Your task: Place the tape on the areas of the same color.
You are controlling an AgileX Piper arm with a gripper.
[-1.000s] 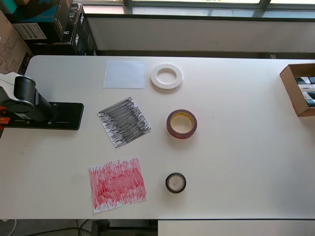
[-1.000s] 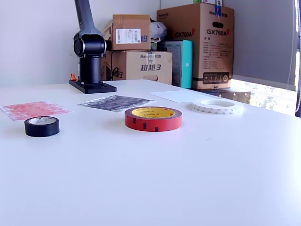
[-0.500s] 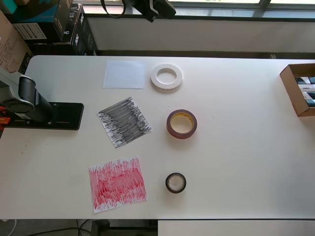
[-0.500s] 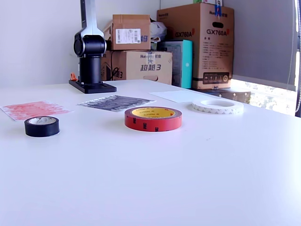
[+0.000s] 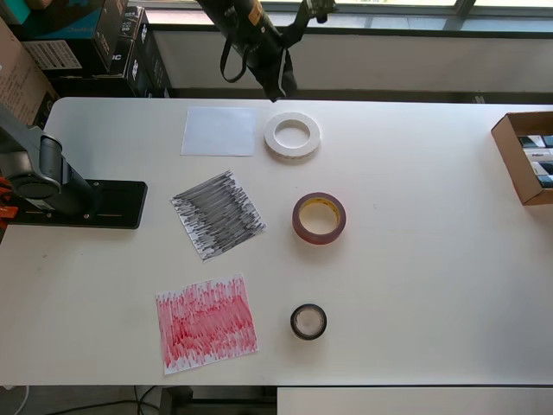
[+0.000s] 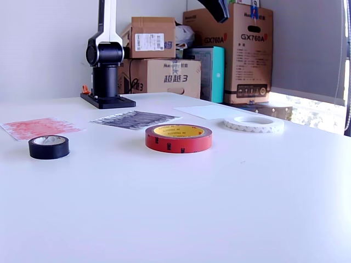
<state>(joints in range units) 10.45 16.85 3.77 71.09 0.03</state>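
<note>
Three tape rolls lie flat on the white table. The white roll is beside the plain white sheet. The red roll is right of the black-scribbled sheet in the overhead view. The small black roll is right of the red-scribbled sheet. My gripper hangs high above the table's far edge, just beyond the white roll, holding nothing. Its jaws are too dark to read.
The arm's base stands on a black plate at the overhead view's left. An open cardboard box sits at the table's right edge. Stacked cartons stand behind the table.
The arm has come down from its folded pose and swung out. The gripper has come in from the overhead view's top edge and moved down toward the white roll. Tapes and sheets have not moved.
</note>
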